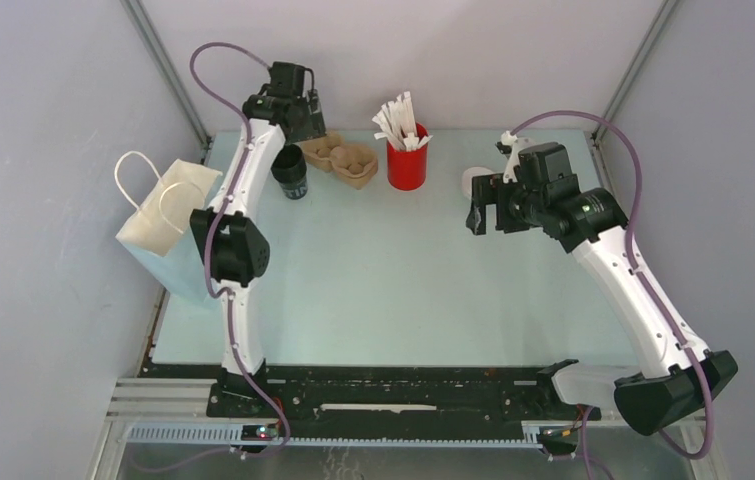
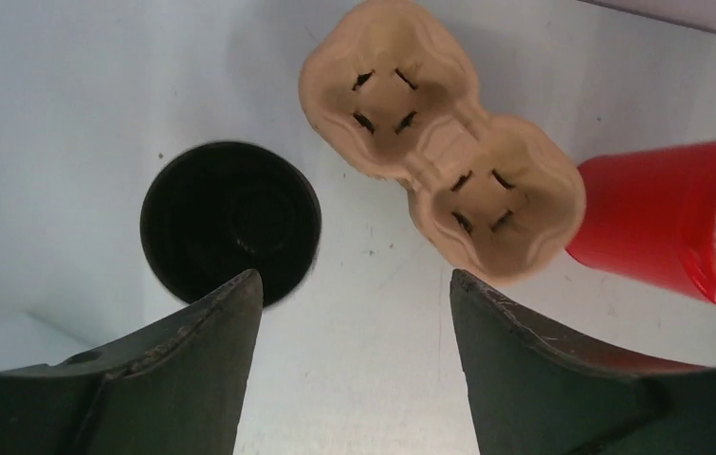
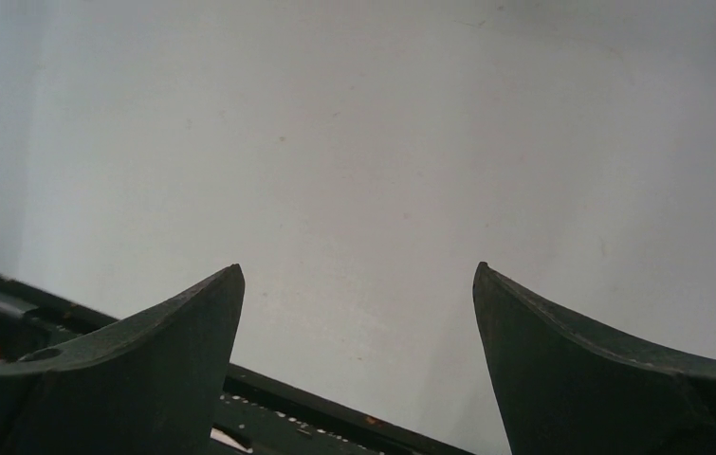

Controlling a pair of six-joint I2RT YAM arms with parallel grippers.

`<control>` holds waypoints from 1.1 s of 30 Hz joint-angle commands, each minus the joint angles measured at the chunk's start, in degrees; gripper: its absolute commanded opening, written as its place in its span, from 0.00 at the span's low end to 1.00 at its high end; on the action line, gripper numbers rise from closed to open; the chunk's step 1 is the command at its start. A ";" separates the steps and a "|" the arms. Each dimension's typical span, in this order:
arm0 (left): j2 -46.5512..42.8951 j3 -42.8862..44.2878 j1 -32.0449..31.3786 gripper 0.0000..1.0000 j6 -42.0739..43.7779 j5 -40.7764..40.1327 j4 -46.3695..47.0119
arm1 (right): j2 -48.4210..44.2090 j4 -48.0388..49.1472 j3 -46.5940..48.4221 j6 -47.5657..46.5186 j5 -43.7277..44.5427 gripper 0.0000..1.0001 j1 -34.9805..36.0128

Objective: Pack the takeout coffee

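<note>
Coffee not surely located; both grippers were held wide open and empty.

The coffee could not be placed with certainty: a white round thing [image 1: 474, 182] was seen at the far right of the table [image 1: 403, 290], partly hidden behind the right gripper [image 3: 358, 270], and whether it was a lid on a cup could not be told. That gripper's jaws were spread wide over bare table. At far left, a lidless black cup [image 2: 230, 220] was set just beside a two-well carrier [image 2: 439, 142], with a red holder [image 2: 662, 223] of white sticks [image 1: 400, 118] next along. The left gripper [image 2: 354, 280] was held above cup and carrier, jaws apart, nothing between them. A paper bag [image 1: 165, 225] was stood at the table's left edge.
</note>
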 commanded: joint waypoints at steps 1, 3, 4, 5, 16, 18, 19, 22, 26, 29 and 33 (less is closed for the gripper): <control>4.56 5.87 5.09 0.73 -5.67 9.84 1.42 | -3.04 -0.39 -0.90 -4.98 8.03 1.00 -1.61; 5.33 4.46 5.89 0.70 -7.03 11.58 4.07 | -3.82 -0.58 -1.42 -5.36 9.03 1.00 -2.13; 5.71 4.22 5.91 0.70 -7.13 11.69 5.05 | -4.09 -0.64 -1.73 -5.46 9.29 1.00 -2.35; 6.30 4.10 5.92 0.70 -7.14 11.52 5.89 | -4.25 -0.72 -1.95 -5.49 9.38 1.00 -2.91; 8.80 1.88 6.09 0.49 -6.37 9.13 6.23 | -4.24 -0.41 -1.89 -4.89 7.50 1.00 -5.97; 9.02 1.65 6.09 0.48 -6.63 9.28 6.31 | -4.10 -0.34 -1.91 -5.03 7.86 0.99 -5.48; 9.13 1.44 6.09 0.47 -6.75 9.40 6.34 | -4.09 -0.41 -1.91 -5.10 8.04 1.00 -5.21; 9.31 0.98 6.09 0.43 -6.88 8.64 6.31 | -3.90 -0.51 -1.98 -5.27 8.49 1.00 -4.32; 9.09 -0.11 6.06 0.42 -6.70 8.88 7.01 | -3.83 -0.73 -2.00 -5.49 9.19 1.00 -3.13; 9.16 -0.66 6.09 0.39 -6.52 9.19 7.08 | -4.01 -0.73 -2.16 -5.50 9.09 1.00 -2.74; 8.77 -2.00 6.09 0.37 -6.34 9.29 7.38 | -4.28 -0.71 -2.35 -5.49 9.21 1.00 -2.73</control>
